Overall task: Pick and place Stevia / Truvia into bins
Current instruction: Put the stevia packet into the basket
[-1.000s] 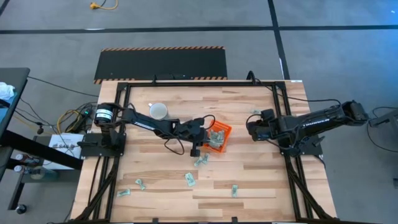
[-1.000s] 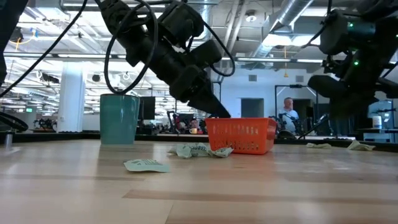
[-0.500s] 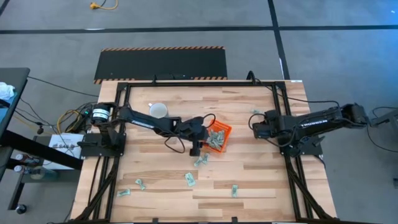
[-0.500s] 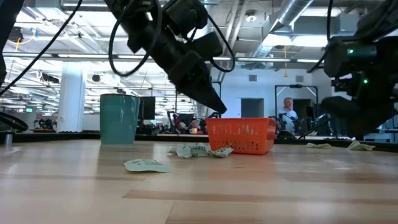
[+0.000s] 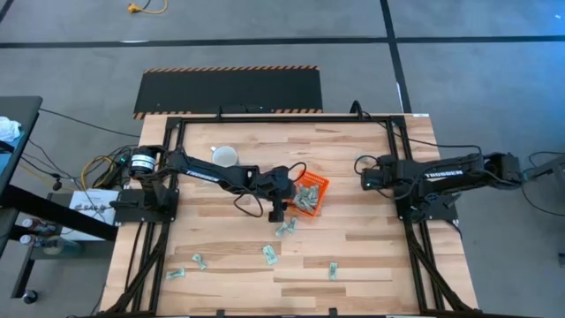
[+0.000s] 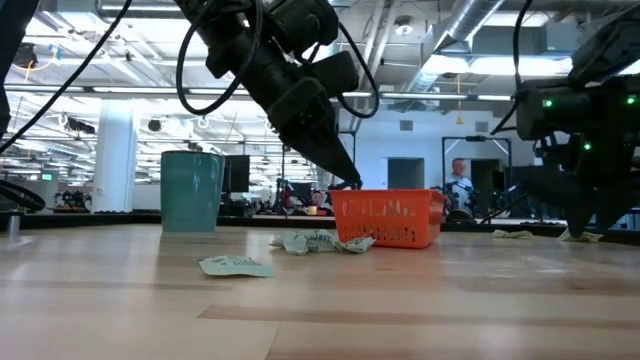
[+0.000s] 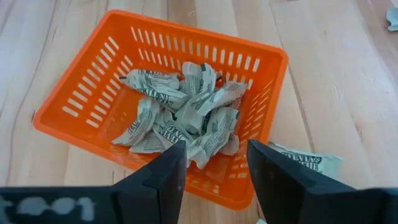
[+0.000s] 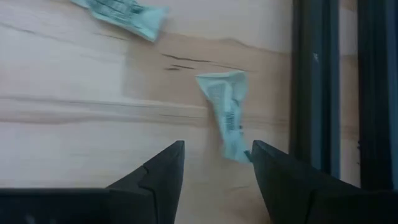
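High view: our left gripper (image 5: 284, 205) hangs parted and empty at the small square orange plastic bin (image 5: 310, 194), which holds a heap of pale green paper sachets (image 7: 186, 118) | pale mug (image 5: 225, 157) behind the arm, loose sachets (image 5: 269, 255) scattered nearer us | right gripper (image 8: 216, 180), wider than a second ago, spread and empty over a crumpled sachet (image 8: 227, 113) by the black table frame (image 8: 317, 87).

Grey floor (image 5: 265, 35), hazard-edged black mat (image 5: 229, 88); bright ceiling lights (image 6: 440, 62) behind

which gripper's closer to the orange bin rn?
Left. The left gripper hangs open at the orange bin's edge; the right gripper is open near the table's right side, over loose sachets.
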Available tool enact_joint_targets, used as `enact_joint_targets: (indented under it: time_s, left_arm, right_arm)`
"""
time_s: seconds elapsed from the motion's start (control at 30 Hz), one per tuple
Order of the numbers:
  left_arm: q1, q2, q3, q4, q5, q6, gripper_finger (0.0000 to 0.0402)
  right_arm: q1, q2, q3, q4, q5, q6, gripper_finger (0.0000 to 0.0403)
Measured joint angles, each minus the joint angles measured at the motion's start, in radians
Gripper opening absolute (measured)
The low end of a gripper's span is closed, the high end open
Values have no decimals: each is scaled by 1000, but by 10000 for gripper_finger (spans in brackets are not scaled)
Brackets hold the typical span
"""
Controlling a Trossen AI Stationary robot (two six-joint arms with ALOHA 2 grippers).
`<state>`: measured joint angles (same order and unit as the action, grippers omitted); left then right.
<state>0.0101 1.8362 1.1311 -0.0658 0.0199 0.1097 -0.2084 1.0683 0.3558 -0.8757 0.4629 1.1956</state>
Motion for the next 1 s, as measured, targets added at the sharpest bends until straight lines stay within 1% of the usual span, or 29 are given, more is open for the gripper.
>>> enact_joint_targets:
  time_s: [0.23,0.37,0.57,0.83,0.9,1.0]
  left_arm:
    - [0,0,-1,2,0,-3,160]
    - [0,0,-1,2,0,-18,160]
    - [0,0,-1,3,0,-20,160]
    - [0,0,-1,3,0,-20,160]
    - [0,0,-1,3,0,-20,160]
    - [0,0,-1,3,0,-20,160]
  right_arm:
    - [-88,-3,-37,69,-38,-83,160]
    - [-105,-3,-39,74,-43,-97,144]
    - [-107,-2,-40,86,-39,-106,101]
    - [-85,1,-46,121,21,-159,13]
    - [-71,1,-47,132,48,-160,6]
    - [-52,1,-47,133,62,-160,11]
